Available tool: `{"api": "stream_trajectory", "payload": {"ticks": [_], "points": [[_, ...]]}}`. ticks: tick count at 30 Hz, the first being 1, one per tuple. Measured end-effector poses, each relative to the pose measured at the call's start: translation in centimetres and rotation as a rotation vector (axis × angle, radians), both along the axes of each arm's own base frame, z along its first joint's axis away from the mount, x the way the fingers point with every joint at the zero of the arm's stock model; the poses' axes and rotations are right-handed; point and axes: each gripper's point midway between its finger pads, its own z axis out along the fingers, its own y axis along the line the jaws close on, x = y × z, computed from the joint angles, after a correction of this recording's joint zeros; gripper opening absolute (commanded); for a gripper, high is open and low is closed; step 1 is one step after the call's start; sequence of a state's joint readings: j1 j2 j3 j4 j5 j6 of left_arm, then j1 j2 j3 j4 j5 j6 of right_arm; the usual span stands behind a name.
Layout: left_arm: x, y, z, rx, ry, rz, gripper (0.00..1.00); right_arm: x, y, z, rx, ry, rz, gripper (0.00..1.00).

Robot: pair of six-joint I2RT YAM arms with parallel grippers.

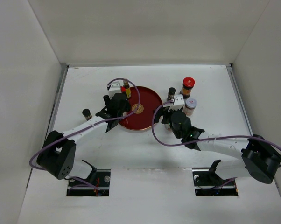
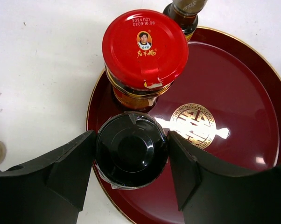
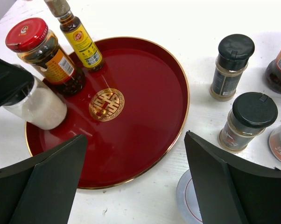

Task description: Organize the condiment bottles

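My left gripper is shut on a black-capped jar of white powder, which stands at the left rim of the round red tray. The right wrist view shows this jar too. Behind it on the tray stand a red-capped amber jar and a slim brown yellow-labelled bottle. My right gripper is open and empty over the tray's right rim. Two dark black-capped bottles and a second red-capped jar stand on the table to the right. A white-lidded jar stands there as well.
A small dark-capped bottle stands alone on the table left of the tray. A white round lid with a red ring shows low beside my right finger. White walls close in the table at the back and sides.
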State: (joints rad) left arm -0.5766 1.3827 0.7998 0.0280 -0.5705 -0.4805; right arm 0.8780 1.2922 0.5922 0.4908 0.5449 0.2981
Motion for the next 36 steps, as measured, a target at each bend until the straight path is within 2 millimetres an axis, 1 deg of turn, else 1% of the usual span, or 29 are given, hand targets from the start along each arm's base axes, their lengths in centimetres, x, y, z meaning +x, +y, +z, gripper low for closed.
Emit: {"api": "stream_trajectory", "payload": {"ticks": [5,7,11,14,16,19,22,24,25,28,30,32,34,36], "points": [[0.3,-0.2,-0.5,-0.002,0.001,-0.003,0.59,0.0,0.0,0.0,0.000,0.000,0.000,0.92],[0.3,-0.2,-0.7,-0.004,-0.002,-0.003,0.63,0.0,0.0,0.0,0.000,0.000,0.000,0.92],[0.5,-0.3,-0.1,-0.017,-0.025,0.001,0.69,0.0,0.0,0.0,0.001,-0.001,0.000,0.92],[0.5,-0.3,0.5,-0.030,-0.046,0.002,0.70,0.0,0.0,0.1,0.001,-0.002,0.000,0.92],[0.2,-0.1,1.0,-0.037,-0.058,0.004,0.70,0.0,0.0,0.1,0.002,-0.002,0.000,0.93],[-0.8,0.9,2.4,-0.052,-0.096,0.019,0.70,0.0,0.0,0.1,0.002,-0.002,0.000,0.93],[-1.8,2.1,5.2,-0.082,-0.161,0.048,0.71,0.0,0.0,0.1,0.002,-0.002,0.000,0.93],[-2.4,3.5,7.3,-0.104,-0.207,0.087,0.72,0.0,0.0,0.1,0.002,-0.002,0.000,0.93],[-2.7,4.5,7.9,-0.114,-0.220,0.117,0.72,0.0,0.0,0.1,0.002,-0.002,0.000,0.93],[-3.5,8.4,8.7,-0.120,-0.227,0.238,0.72,0.0,0.0,0.1,0.002,-0.002,0.000,0.93],[-4.0,11.1,8.4,-0.117,-0.219,0.324,0.72,0.0,0.0,0.1,0.002,-0.002,0.000,0.93],[-4.6,13.6,7.6,-0.110,-0.205,0.411,0.72,0.0,0.0,0.1,0.002,-0.002,0.000,0.93],[-5.2,15.3,6.5,-0.101,-0.176,0.473,0.73,0.0,0.0,0.1,0.002,-0.002,0.000,0.93],[-5.3,16.4,5.5,-0.091,-0.143,0.515,0.73,0.0,0.0,0.1,0.002,-0.002,0.000,0.92]]}}
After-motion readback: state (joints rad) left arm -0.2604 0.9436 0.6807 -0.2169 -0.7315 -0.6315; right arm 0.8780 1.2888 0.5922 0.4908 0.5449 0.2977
